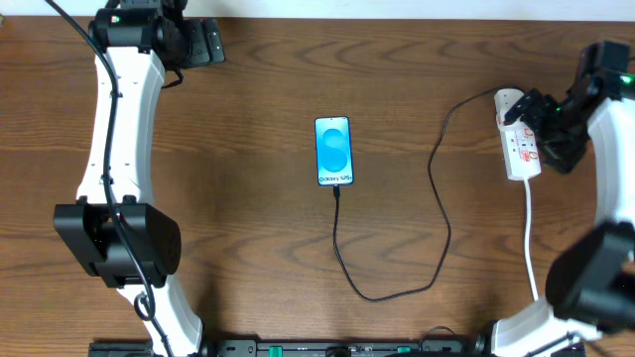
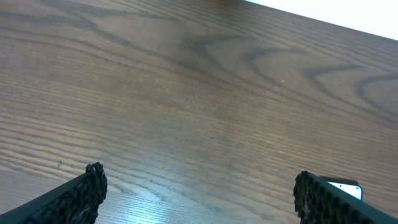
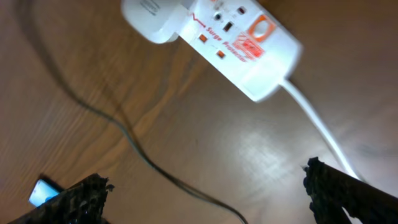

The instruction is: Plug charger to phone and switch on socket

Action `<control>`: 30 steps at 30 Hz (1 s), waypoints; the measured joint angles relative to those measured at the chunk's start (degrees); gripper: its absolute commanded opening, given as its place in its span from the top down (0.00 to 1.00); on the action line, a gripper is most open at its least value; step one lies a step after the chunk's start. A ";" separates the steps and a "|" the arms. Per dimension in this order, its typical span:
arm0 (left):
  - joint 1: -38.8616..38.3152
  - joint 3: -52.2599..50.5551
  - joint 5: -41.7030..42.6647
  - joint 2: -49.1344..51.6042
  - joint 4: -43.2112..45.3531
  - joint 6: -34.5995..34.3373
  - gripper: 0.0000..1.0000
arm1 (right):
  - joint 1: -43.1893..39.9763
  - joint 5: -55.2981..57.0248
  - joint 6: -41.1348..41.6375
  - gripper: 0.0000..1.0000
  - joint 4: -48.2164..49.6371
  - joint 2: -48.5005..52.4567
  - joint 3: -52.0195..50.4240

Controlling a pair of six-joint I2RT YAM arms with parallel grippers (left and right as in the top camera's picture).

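The phone [image 1: 333, 151] lies screen-up and lit at the table's middle. The charger cable [image 1: 444, 223] meets the phone's bottom edge, loops toward the front, then runs up to the socket strip [image 1: 516, 144] at the right. My right gripper [image 1: 536, 127] is open and empty, just above the strip. In the right wrist view the strip [image 3: 233, 43] with its red switches lies ahead of my open fingers [image 3: 205, 199], apart from them. The cable [image 3: 155, 168] crosses between them, and the phone's corner [image 3: 42, 191] shows. My left gripper [image 1: 206, 42] [image 2: 199, 193] is open and empty at the far left.
The strip's white cord [image 1: 531, 233] [image 3: 317, 124] runs toward the front edge on the right. A white adapter [image 3: 149, 15] sits in the strip's rounded end. The left wrist view shows bare wooden table [image 2: 199, 93] and a corner of the phone.
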 measured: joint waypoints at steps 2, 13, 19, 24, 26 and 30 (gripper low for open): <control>0.00 0.00 0.00 0.00 -0.02 0.00 0.02 | 0.76 1.70 0.00 0.01 -1.70 -4.13 0.00; 0.00 0.00 -0.09 0.00 -0.02 0.00 0.02 | 16.74 6.25 -3.58 0.01 1.66 -25.03 -10.47; 0.00 0.00 -0.15 0.00 -0.02 0.00 0.02 | 23.39 8.46 -5.09 0.01 3.56 -34.95 -18.82; 0.00 0.00 -0.17 0.00 -0.02 0.00 0.02 | 23.93 8.85 -5.51 0.01 1.86 -36.83 -19.67; 0.00 0.00 -0.17 0.00 -0.02 0.00 0.02 | 23.93 8.85 -5.51 0.01 1.86 -36.81 -19.74; 0.00 0.00 -0.17 0.00 -0.02 0.00 0.02 | 23.93 8.85 -5.51 0.01 1.84 -36.81 -19.85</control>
